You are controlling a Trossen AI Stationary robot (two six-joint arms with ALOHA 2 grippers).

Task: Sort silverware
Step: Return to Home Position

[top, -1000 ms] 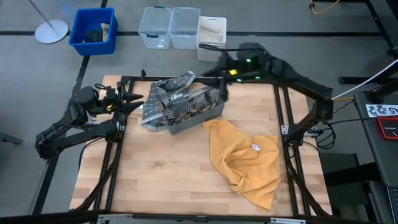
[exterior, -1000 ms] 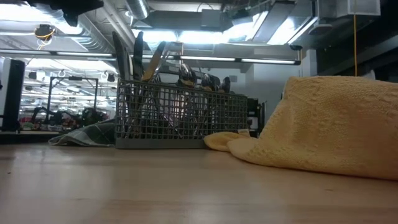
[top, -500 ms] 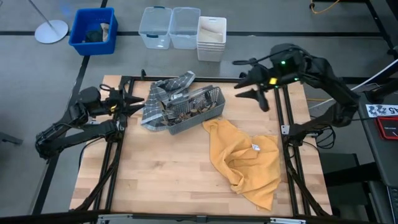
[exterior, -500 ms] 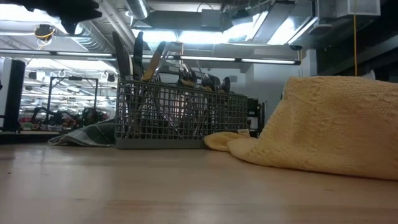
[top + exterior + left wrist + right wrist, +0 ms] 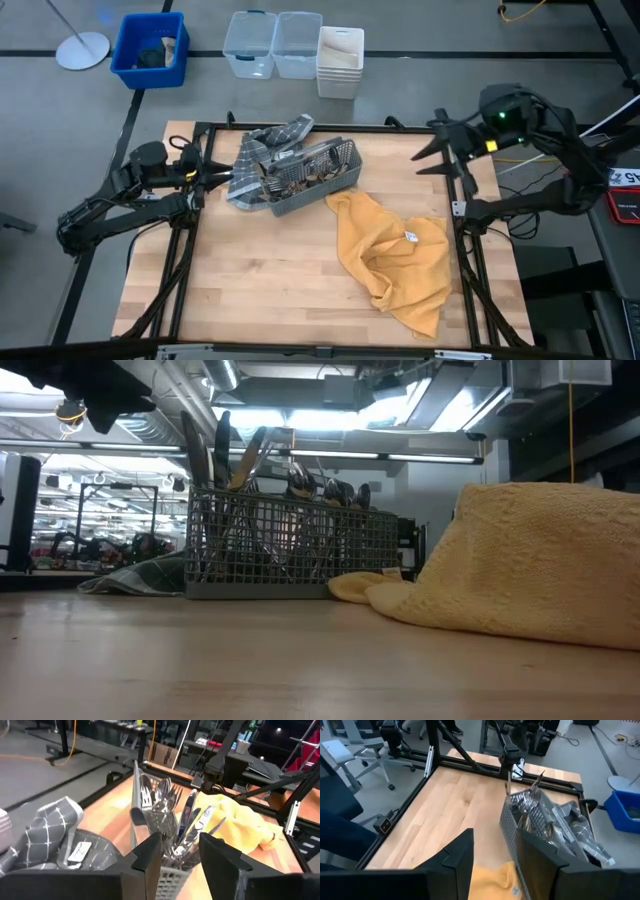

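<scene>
The silverware (image 5: 172, 817) stands handle-down and heaped in a grey wire-mesh caddy (image 5: 305, 178) at the table's far middle; it also shows in the low view (image 5: 300, 480) and the right wrist view (image 5: 530, 802). The caddy's left end rests on a grey checked cloth (image 5: 262, 150). My left gripper (image 5: 208, 172) is open and empty, left of the caddy, pointing at it (image 5: 180, 855). My right gripper (image 5: 432, 162) is open and empty above the table's far right part, well right of the caddy (image 5: 492, 855).
A crumpled yellow towel (image 5: 392, 255) lies on the right half of the wooden table (image 5: 260, 290), its corner touching the caddy's near right end. Black frame rails (image 5: 460, 215) run along the table's sides. Blue (image 5: 150, 45), clear (image 5: 275, 42) and white (image 5: 340, 58) bins stand beyond the far edge.
My right gripper has swung from above the caddy's far right end toward the table's right edge, staying open and empty. The caddy, the silverware and both cloths have stayed where they were.
</scene>
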